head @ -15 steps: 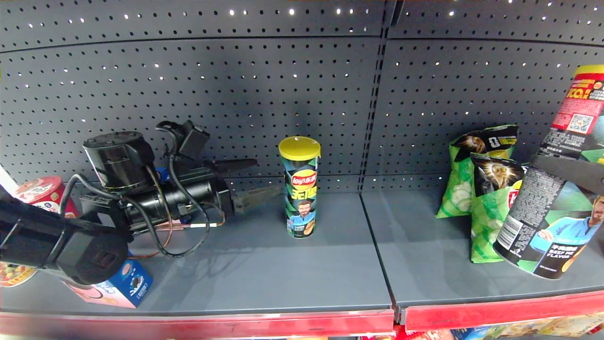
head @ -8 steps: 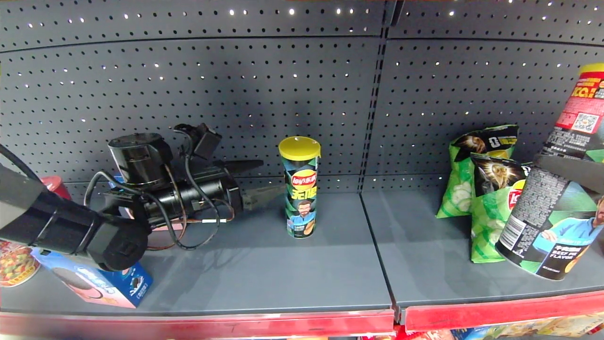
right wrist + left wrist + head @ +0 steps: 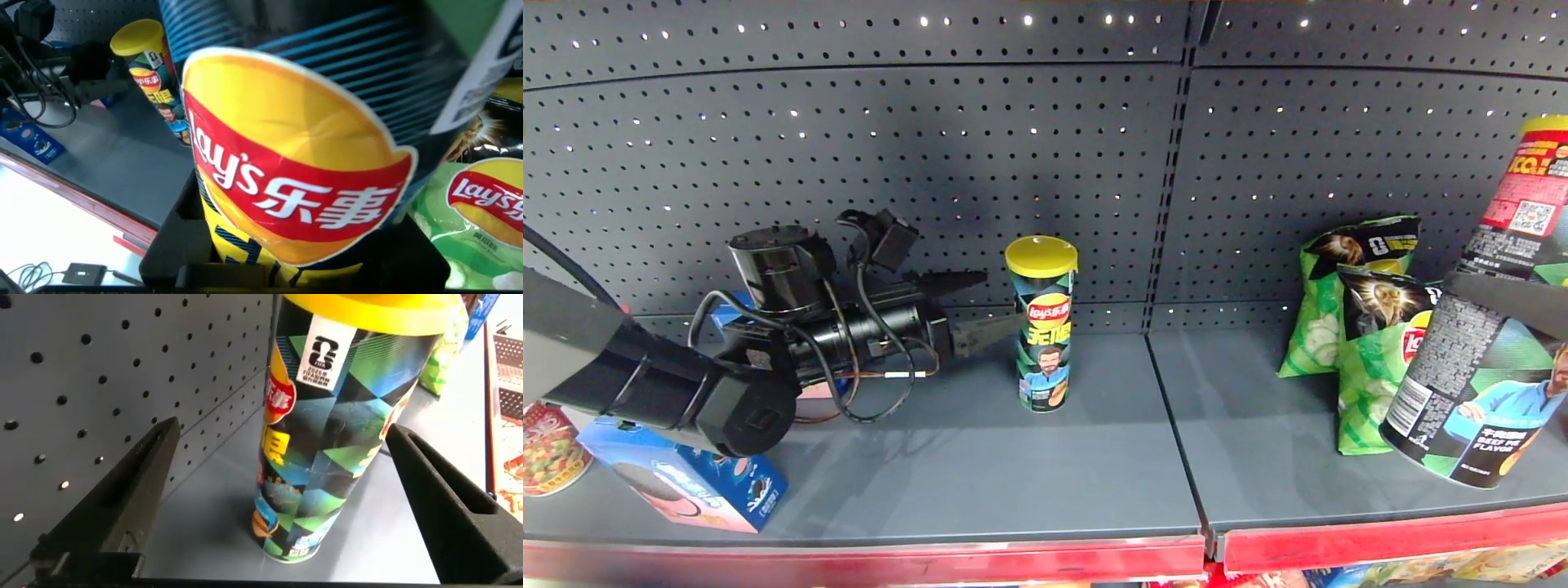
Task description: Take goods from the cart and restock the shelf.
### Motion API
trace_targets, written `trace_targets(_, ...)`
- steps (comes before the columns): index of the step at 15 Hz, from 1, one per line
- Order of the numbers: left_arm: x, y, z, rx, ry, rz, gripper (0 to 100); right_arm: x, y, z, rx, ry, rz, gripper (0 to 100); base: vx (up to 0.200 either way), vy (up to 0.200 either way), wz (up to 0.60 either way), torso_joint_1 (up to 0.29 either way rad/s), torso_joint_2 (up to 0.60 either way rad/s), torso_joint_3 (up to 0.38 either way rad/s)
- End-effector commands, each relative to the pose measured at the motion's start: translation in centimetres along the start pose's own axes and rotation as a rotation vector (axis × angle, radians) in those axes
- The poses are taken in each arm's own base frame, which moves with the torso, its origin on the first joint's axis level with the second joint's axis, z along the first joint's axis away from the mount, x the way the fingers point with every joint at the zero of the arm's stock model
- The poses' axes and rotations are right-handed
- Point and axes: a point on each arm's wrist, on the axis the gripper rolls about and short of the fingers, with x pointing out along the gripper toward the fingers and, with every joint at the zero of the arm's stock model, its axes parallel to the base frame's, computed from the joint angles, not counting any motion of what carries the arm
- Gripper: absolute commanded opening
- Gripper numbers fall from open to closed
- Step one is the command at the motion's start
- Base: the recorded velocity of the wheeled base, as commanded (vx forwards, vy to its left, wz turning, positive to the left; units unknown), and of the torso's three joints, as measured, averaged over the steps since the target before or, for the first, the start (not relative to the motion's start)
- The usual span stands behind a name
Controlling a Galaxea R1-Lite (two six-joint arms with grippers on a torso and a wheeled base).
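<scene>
One upright can (image 3: 1043, 327) on shelf (image 3: 980, 474) between wide-open left fingers (image 3: 947, 283); right fingers (image 3: 1503, 298) clamp tilted can (image 3: 1486, 367).

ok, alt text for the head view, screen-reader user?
The open left gripper has its fingertips right beside an upright yellow-lidded chip can on a grey shelf. At the right edge the right gripper holds a second can, tilted, in front of green chip bags; a blue box lies front left.
</scene>
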Motion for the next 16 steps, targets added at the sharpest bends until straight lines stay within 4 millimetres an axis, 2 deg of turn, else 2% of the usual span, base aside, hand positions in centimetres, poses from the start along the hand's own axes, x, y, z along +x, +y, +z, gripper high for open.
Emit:
trace_targets(1,0.4,0.0,-0.1,0.001,-0.001,-0.007,100,0.0,0.0,0.0,0.000,0.000,0.009,0,0.000,0.000,0.00,0.000,0.00,0.000)
trace_targets(11,2.3,-0.2,0.0,0.003,-0.001,-0.047,100,0.0,0.1,0.1,-0.001,-0.004,0.012,0,0.000,0.000,0.00,0.000,0.00,0.000)
trace_targets(16,2.9,0.4,0.1,0.007,-0.010,-0.105,100,0.0,0.0,0.1,0.000,0.000,0.026,0,0.000,0.000,0.00,0.000,0.00,0.000)
